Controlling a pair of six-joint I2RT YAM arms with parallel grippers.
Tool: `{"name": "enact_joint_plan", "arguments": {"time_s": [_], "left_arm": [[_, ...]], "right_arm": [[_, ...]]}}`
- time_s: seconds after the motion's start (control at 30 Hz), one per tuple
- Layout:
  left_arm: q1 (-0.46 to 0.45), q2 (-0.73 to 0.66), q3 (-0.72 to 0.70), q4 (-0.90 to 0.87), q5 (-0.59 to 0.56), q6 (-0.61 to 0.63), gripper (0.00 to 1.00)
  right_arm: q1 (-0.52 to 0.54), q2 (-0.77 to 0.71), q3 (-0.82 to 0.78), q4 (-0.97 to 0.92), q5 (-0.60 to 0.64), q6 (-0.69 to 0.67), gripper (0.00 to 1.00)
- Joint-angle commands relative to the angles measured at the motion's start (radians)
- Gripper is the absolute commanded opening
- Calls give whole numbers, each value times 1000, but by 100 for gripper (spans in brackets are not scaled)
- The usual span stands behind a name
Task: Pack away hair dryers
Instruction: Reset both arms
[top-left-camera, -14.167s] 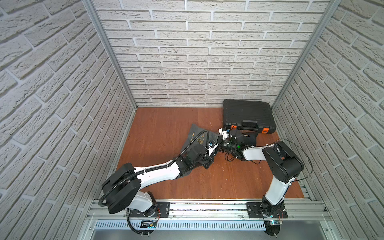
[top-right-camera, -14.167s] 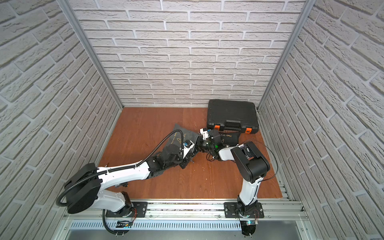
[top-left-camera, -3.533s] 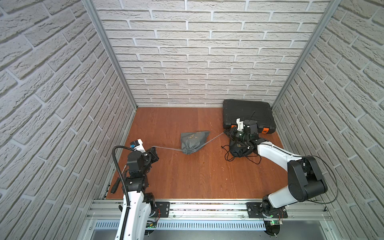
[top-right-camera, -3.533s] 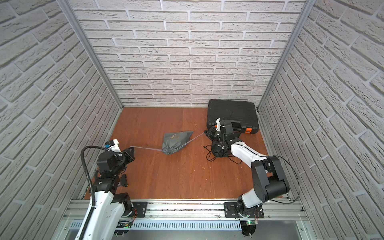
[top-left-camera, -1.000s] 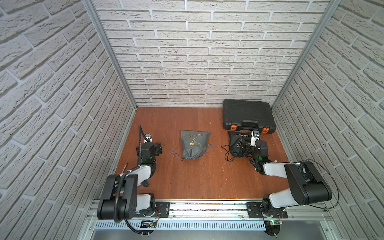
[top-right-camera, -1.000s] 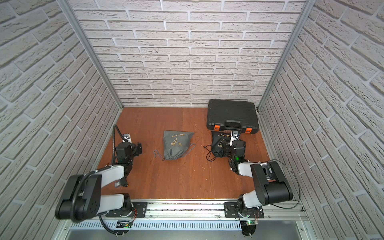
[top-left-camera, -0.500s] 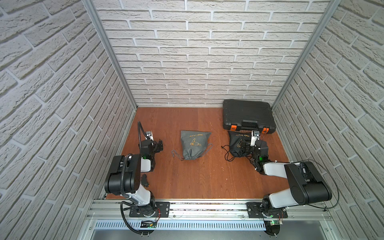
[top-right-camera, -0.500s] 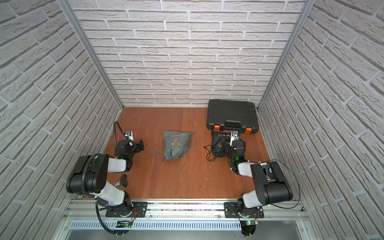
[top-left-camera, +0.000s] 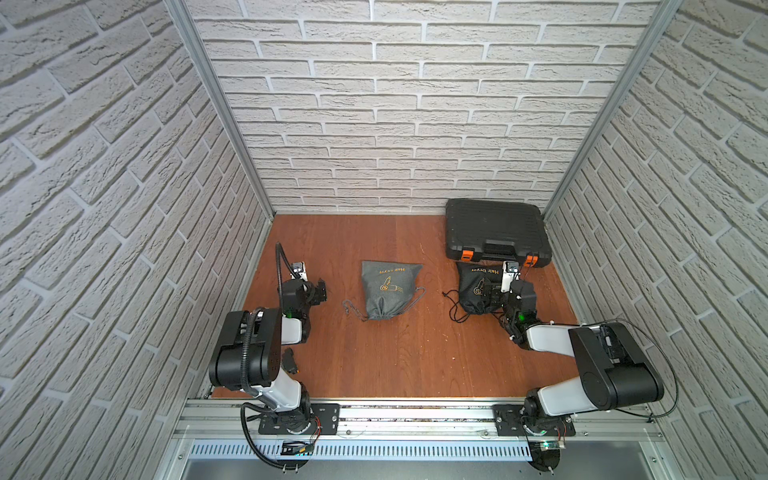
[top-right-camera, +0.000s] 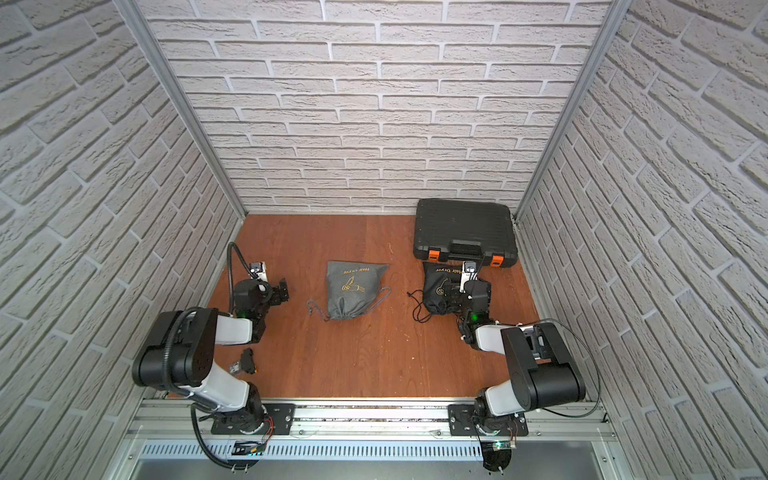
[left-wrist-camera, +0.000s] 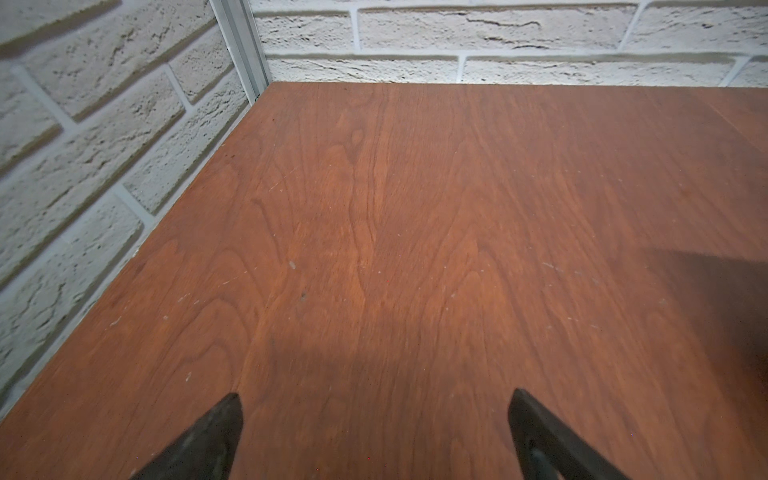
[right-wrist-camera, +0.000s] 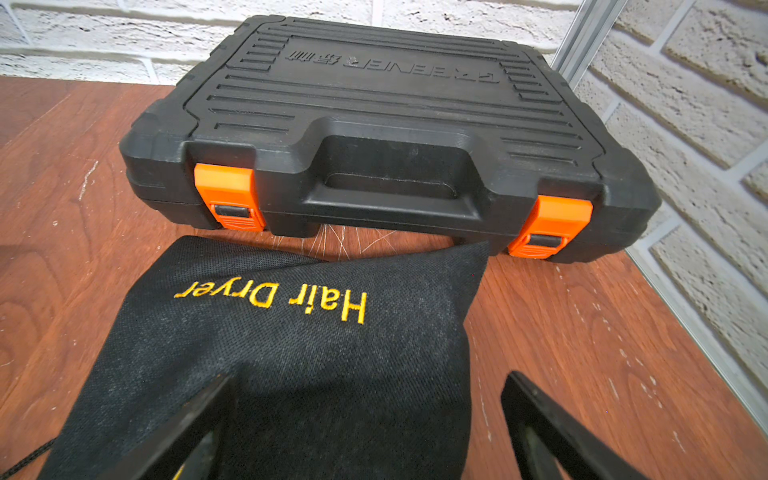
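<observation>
No hair dryers show in any view. A grey drawstring bag printed "Hair Dryer" lies tied shut mid-table. A black bag with the same print lies in front of the case. My right gripper is open, its fingers astride the black bag's bulge without clamping it. My left gripper is open over bare wood, left of the grey bag, with nothing between its fingers.
A shut black hard case with orange latches stands at the back right corner. A small black part lies by the left arm's base. Brick walls close in three sides of the wooden table.
In the last second the left arm has shifted, its elbow coming down near its base, while its gripper stays about where it was. The right arm and both bags have not moved in that time.
</observation>
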Motion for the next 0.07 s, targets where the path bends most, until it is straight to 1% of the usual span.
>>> {"name": "enact_joint_plan", "arguments": {"time_s": [0.0, 0.03], "left_arm": [[3, -4, 17, 57, 13, 5, 98], [3, -7, 15, 57, 13, 4, 98]], "right_arm": [[2, -3, 6, 45, 0, -6, 100], [1, -4, 5, 44, 0, -6, 100]]}}
